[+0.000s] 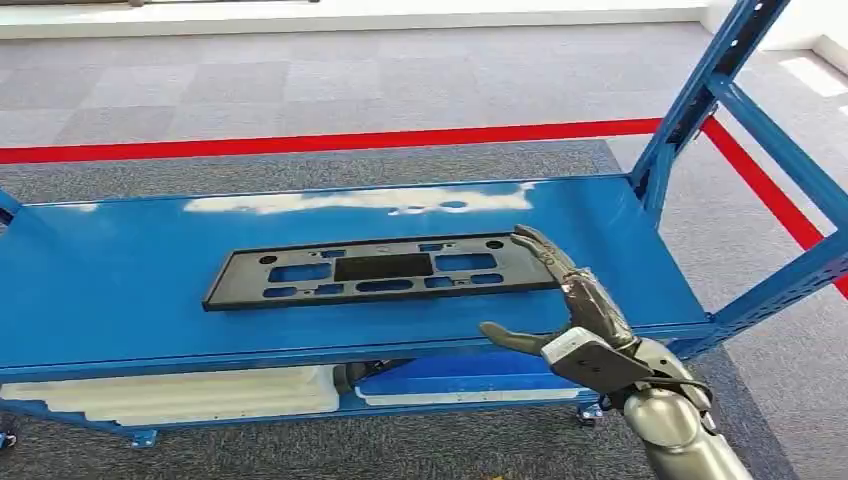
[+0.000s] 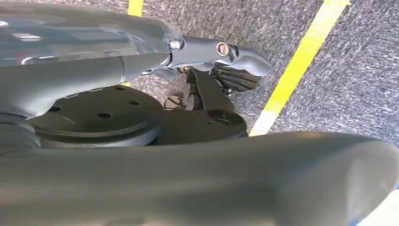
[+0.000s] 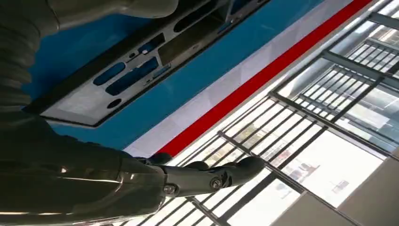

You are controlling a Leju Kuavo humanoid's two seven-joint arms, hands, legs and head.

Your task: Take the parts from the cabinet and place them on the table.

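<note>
Currently the right hand [image 1: 560, 300] reaches over the near edge of the blue metal shelf [image 1: 120, 300] of the cabinet, fingers apart and stretched forward, thumb held out to the side — nothing in its grasp. The fingertips [image 1: 528, 238] lie at or just over the right end of the flat black plastic panel with rectangular cut-outs [image 1: 385, 268]; whether they touch it I cannot tell. The panel lies flat and lengthwise on the shelf, running away from the fingertips toward the robot's left, its long edge roughly parallel to the shelf front.

Judgement: the spread, flattened pose suits a thin flat part — fingers have to get over or under one end before they can close, so this reads as the approach to the grasp, pickup not yet made. The panel is long; held by one end alone it would likely sag or swing.

Left hand [image 2: 235, 70] hangs by the robot's side over grey carpet [image 2: 357, 80] with a yellow floor line [image 2: 301, 61]; its dark fingers look stretched out with nothing between them.

Below the shelf, white foam blocks [image 1: 180, 392] lie on a lower tier. Red floor tape [image 1: 300, 143] runs beyond the cabinet.
</note>
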